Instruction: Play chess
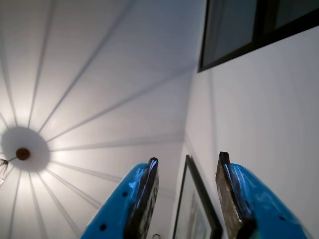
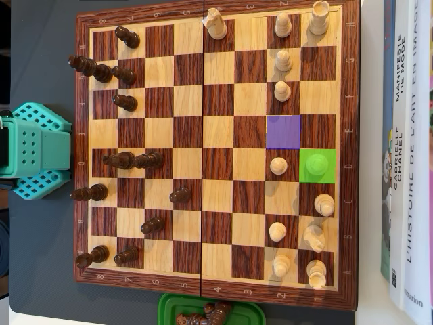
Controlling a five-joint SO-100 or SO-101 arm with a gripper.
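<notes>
1. My fingers (image 1: 187, 172) stand apart with nothing between them; in the wrist view they point up at the ceiling, a lamp (image 1: 22, 153) off to their left and a picture frame (image 1: 195, 209) showing through the gap. No chessman is anywhere near them.
2. The chessboard (image 2: 215, 15) lies on the worktop in the overhead view, well apart from my fingers, which that view does not show; only my teal base (image 2: 37, 150) sits at the board's left edge.
3. A green-tinted square (image 2: 316, 166) holds a piece also tinted green, a pawn-like knob as far as I can tell; the purple square (image 2: 283, 132) diagonally beside it is bare. I judge that piece is the one to move, and purple its goal.
4. It looks like a small turned wooden man: light, stiff, smooth and prone to tipping. I would close on it low around the neck, coming straight down, since a light pawn (image 2: 278, 165) stands on the neighbouring square.
5. A green tray (image 2: 210, 309) below the board holds a few dark captured pieces (image 2: 203, 315) lying jumbled.
6. Books (image 2: 408, 156) lie along the board's right side.
</notes>
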